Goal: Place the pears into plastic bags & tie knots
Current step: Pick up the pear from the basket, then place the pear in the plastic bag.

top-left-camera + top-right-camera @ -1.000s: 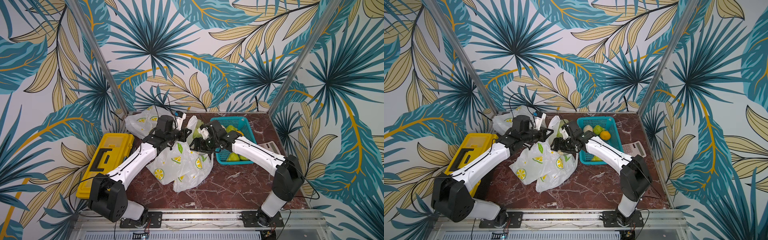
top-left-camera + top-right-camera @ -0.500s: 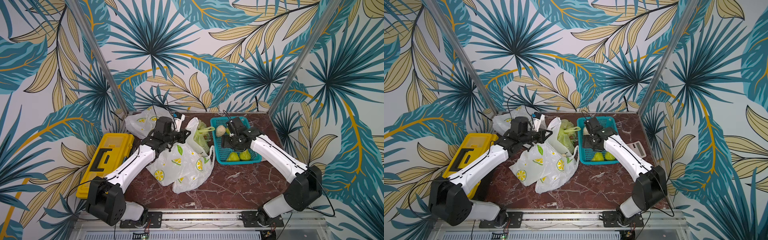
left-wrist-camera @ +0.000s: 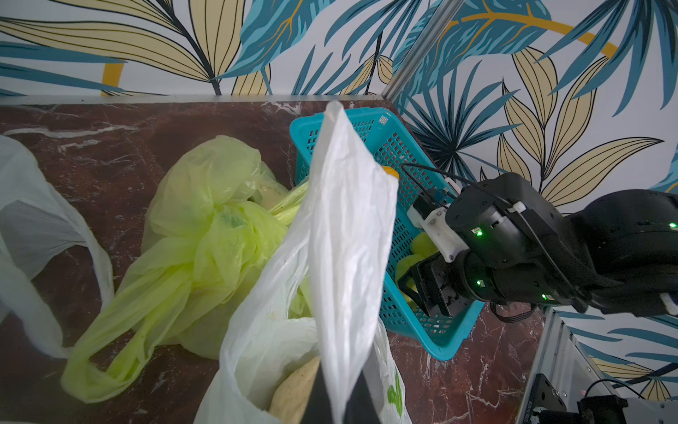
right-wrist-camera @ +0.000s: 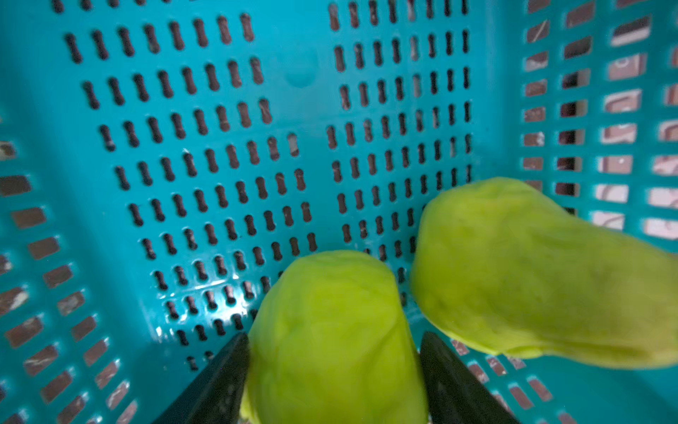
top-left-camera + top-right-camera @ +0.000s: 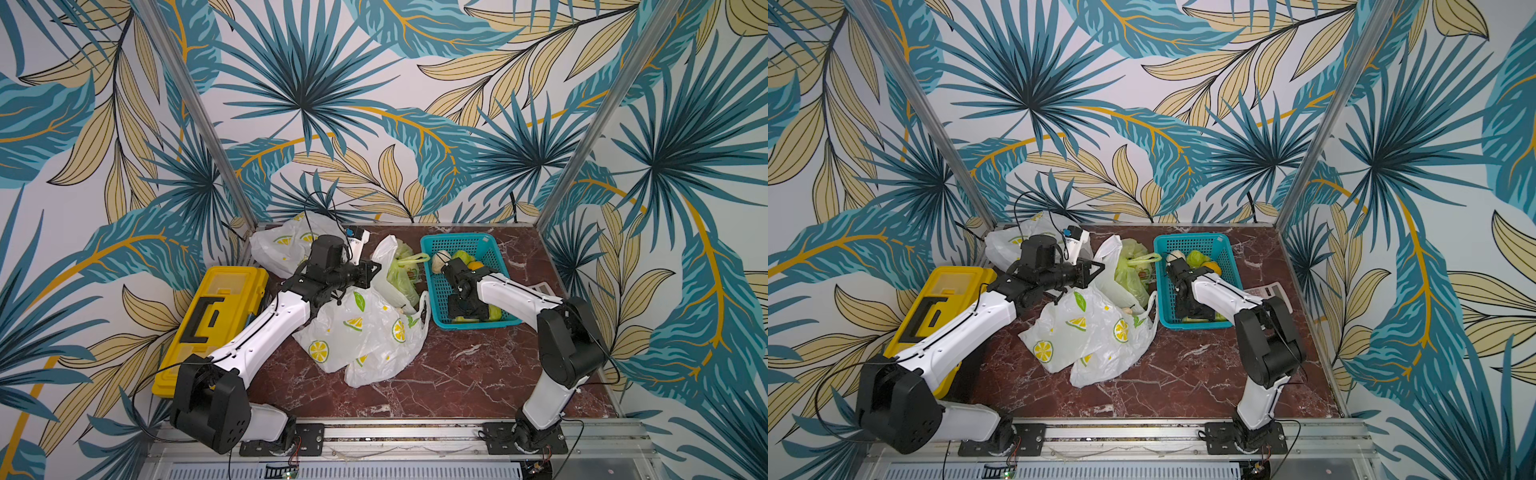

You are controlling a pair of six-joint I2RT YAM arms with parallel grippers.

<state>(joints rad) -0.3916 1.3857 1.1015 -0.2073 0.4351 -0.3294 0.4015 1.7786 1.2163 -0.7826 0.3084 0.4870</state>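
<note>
Left gripper (image 3: pixel 337 402) pinches white bag (image 3: pixel 345 227); yellow-green bag's (image 3: pixel 198 227) print (image 3: pixel 269 187) perhaps script, unreadable.

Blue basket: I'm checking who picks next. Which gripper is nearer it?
Right. The right gripper is inside the basket, straddling a green pear; the left gripper holds a white bag beside it.

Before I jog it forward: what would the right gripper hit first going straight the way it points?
The green pear between the fingers of the right gripper; past it, likely the basket floor.
</note>
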